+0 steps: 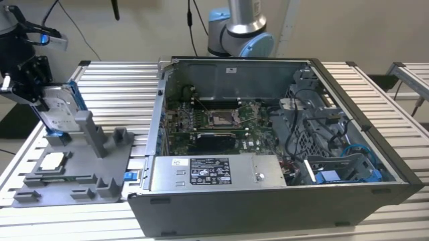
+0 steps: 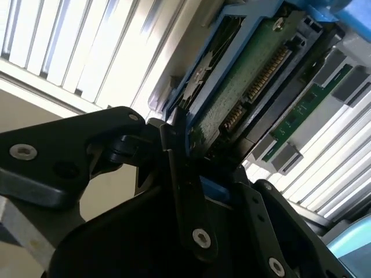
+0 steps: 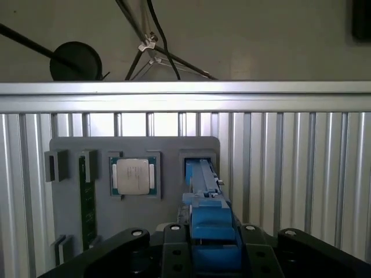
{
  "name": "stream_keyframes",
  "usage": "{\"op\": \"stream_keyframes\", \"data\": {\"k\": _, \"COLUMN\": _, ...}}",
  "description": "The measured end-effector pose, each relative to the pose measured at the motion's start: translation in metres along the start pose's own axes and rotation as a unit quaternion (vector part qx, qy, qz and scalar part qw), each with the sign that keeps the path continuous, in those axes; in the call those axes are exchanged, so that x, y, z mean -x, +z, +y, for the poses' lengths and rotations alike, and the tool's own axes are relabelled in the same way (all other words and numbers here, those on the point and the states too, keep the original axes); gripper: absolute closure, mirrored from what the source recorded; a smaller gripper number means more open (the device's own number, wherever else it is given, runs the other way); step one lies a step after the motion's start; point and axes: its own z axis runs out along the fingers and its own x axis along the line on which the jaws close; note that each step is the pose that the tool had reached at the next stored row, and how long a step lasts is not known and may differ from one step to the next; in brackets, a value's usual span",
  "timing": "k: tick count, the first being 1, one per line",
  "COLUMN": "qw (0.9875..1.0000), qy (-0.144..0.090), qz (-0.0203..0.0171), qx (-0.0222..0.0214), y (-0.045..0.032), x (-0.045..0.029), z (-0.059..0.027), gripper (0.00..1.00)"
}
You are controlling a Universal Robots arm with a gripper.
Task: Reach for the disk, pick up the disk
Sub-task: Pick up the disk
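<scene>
The disk [image 1: 59, 109], a silver drive in a blue carrier, stands on edge at the far end of the grey fixture [image 1: 100, 168], at the exterior view's left. My black gripper [image 1: 37, 99] sits on its upper edge. In the second wrist view the disk [image 2: 243, 87] shows its green circuit board, and the gripper [image 2: 191, 159] has its fingers [image 2: 174, 150] pressed against the blue frame. The first wrist view shows the carrier's blue edge [image 3: 210, 223] clamped in the gripper [image 3: 211, 258], with its lower end in the fixture slot [image 3: 197, 165].
A square silver processor chip [image 1: 52, 160] [image 3: 134, 175] lies in the fixture beside the disk's slot, with a green memory stick [image 3: 87, 202] past it. An open computer case [image 1: 268, 150] fills the middle of the slatted table [image 1: 114, 85]. The arm's base [image 1: 241, 30] stands behind the case.
</scene>
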Motion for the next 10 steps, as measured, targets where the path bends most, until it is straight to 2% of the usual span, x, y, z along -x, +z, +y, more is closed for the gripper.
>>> {"op": "stream_keyframes", "data": {"k": 5, "qw": 1.0, "qy": 0.0, "qz": 0.0, "qx": 0.0, "y": -0.0076, "x": 0.0001, "z": 0.0, "gripper": 1.0}}
{"op": "stream_keyframes", "data": {"k": 10, "qw": 1.0, "qy": 0.0, "qz": 0.0, "qx": -0.0005, "y": -0.0114, "x": 0.0001, "z": -0.0001, "gripper": 1.0}}
